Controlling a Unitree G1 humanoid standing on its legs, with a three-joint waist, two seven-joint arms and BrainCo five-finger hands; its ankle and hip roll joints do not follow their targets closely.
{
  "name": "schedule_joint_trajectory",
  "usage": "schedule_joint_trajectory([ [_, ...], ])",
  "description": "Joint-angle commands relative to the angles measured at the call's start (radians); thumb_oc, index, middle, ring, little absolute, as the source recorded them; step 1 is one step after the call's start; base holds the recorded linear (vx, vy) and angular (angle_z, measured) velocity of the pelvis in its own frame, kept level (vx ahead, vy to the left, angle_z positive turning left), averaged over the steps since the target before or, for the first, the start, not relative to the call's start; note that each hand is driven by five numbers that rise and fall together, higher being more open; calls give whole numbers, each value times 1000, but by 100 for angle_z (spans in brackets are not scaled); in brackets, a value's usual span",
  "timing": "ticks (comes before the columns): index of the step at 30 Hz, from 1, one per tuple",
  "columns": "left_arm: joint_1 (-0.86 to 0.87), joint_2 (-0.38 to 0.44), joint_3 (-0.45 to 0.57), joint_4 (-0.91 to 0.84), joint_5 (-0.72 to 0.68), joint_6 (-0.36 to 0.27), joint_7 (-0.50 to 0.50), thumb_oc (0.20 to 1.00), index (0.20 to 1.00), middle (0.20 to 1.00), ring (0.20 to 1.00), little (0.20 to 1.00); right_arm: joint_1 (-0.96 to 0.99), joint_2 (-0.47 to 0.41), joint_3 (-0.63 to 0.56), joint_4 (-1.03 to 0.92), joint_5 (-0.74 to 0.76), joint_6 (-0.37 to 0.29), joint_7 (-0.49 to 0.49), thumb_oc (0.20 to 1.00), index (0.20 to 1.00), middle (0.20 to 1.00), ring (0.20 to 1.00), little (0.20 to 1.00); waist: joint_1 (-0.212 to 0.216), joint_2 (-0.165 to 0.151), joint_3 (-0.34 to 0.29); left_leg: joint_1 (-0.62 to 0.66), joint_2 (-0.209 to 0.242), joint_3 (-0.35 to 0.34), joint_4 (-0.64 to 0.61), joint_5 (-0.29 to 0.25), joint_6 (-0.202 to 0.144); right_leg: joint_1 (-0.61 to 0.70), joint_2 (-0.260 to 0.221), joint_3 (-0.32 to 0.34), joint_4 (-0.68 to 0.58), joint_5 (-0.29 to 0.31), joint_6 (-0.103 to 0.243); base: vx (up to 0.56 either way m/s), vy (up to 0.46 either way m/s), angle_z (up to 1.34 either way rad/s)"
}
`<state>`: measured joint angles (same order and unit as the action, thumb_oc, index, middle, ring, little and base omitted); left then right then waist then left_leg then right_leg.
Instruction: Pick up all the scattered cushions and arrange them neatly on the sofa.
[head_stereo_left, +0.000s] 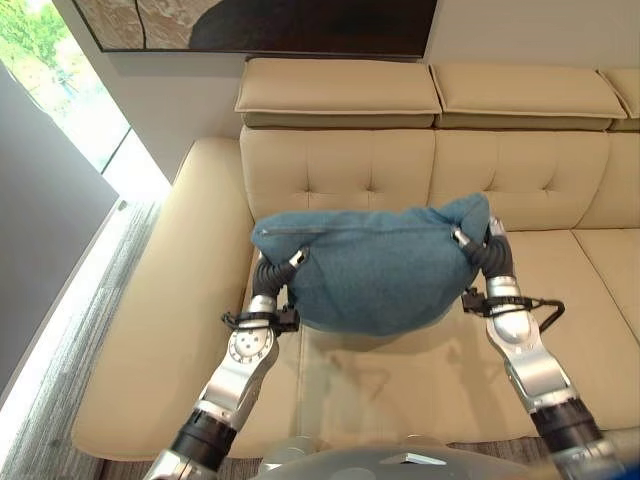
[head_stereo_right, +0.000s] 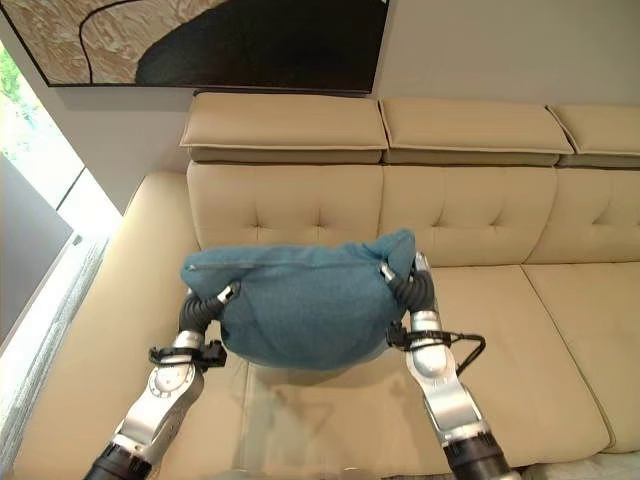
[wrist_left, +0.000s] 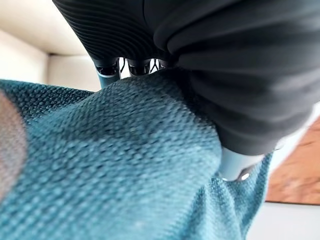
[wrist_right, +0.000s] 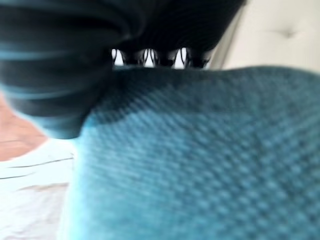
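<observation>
1. Cushion (head_stereo_left: 375, 270), teal blue with a woven texture, is hanging in the air above the seat of the beige sofa (head_stereo_left: 200, 300), in front of the tufted backrest (head_stereo_left: 340, 170).
2. It is being carried between the two hands, one at each of its ends, and it is not touching the seat below it.
3. The left hand (head_stereo_left: 283, 268) is gripping the cushion's left end; in the left wrist view the thumb (wrist_left: 235, 162) is pressing into the fabric, and the fingers (wrist_left: 107, 70) are lying over the far edge, so the cloth is pinched between them.
4. The right hand (head_stereo_left: 478, 246) is gripping the right end, where a corner of the cushion is standing up beside the wrist.
5. In the right wrist view the fingers (wrist_right: 150, 57) are curling over the top edge of the teal fabric, clamped on it.
6. A zip seam (head_stereo_left: 300, 229) is running along the cushion's upper left edge.
7. The cushion's lower part is sagging in a rounded shape between the two arms.
8. Behind the backrest, three flat headrest pads (head_stereo_left: 340, 90) are sitting side by side.
9. A large framed picture (head_stereo_right: 230, 40) is hanging on the wall above the sofa.
10. A bright window (head_stereo_left: 50, 70) is showing to the left of the sofa, next to a grey striped floor (head_stereo_left: 50, 390).
</observation>
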<state>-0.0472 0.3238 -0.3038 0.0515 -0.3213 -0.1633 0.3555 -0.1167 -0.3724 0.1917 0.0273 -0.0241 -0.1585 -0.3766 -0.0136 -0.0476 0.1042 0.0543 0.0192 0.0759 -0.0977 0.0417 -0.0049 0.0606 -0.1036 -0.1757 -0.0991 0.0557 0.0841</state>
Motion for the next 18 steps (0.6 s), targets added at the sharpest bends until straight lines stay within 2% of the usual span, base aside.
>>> schedule_joint_trajectory([
  [1,-155,-14,-12,-22,48,-93,34,200,200,200,200,200,-97,-3,19,-38,-20,-74,-30,200,200,200,200,200,2,21,-45,25,-18,36,10,-99,-10,22,19,-42,12,-90,37,78,-33,10],
  [2,-180,-15,-16,-7,48,-91,43,200,200,200,200,200,-120,-4,26,-27,-18,-72,-36,200,200,200,200,200,1,22,-43,25,-17,35,10,-98,-12,21,19,-43,12,-91,36,59,-45,8],
  [3,-283,-15,-35,58,52,-88,74,200,200,200,200,200,-207,-12,59,32,-7,-65,-57,200,200,200,200,200,3,24,-37,14,-15,32,10,-95,-17,12,20,-45,12,-91,35,20,-29,3],
  [5,-324,-14,-41,81,51,-87,83,200,200,200,200,200,-243,-14,70,55,-5,-62,-64,200,200,200,200,200,2,26,-31,8,-15,30,10,-92,-17,6,21,-45,12,-90,34,-38,-18,10],
  [8,-539,-12,-88,211,37,-80,122,200,200,200,200,200,-415,-27,122,172,27,-41,-96,200,200,200,200,200,2,32,12,-55,-13,16,10,-69,-24,-52,27,-44,12,-79,29,-152,-19,9],
  [12,-654,-3,-110,290,21,-81,141,200,200,200,200,200,-517,-40,146,249,59,-35,-111,200,200,200,200,200,0,38,42,-102,-14,7,10,-51,-26,-101,32,-40,12,-66,26,-130,-6,16],
  [13,-738,6,-128,355,11,-84,154,200,200,200,200,200,-593,-47,160,305,84,-35,-126,200,200,200,200,200,-3,39,64,-144,-13,2,10,-33,-29,-143,35,-34,12,-54,25,-203,-4,-1],
  [18,-904,35,-149,502,-28,-95,163,200,200,200,200,200,-760,-59,194,450,145,-35,-138,200,200,200,200,200,-6,39,79,-249,-11,-1,10,4,-36,-249,38,-25,14,-21,23,-121,-7,-3],
])
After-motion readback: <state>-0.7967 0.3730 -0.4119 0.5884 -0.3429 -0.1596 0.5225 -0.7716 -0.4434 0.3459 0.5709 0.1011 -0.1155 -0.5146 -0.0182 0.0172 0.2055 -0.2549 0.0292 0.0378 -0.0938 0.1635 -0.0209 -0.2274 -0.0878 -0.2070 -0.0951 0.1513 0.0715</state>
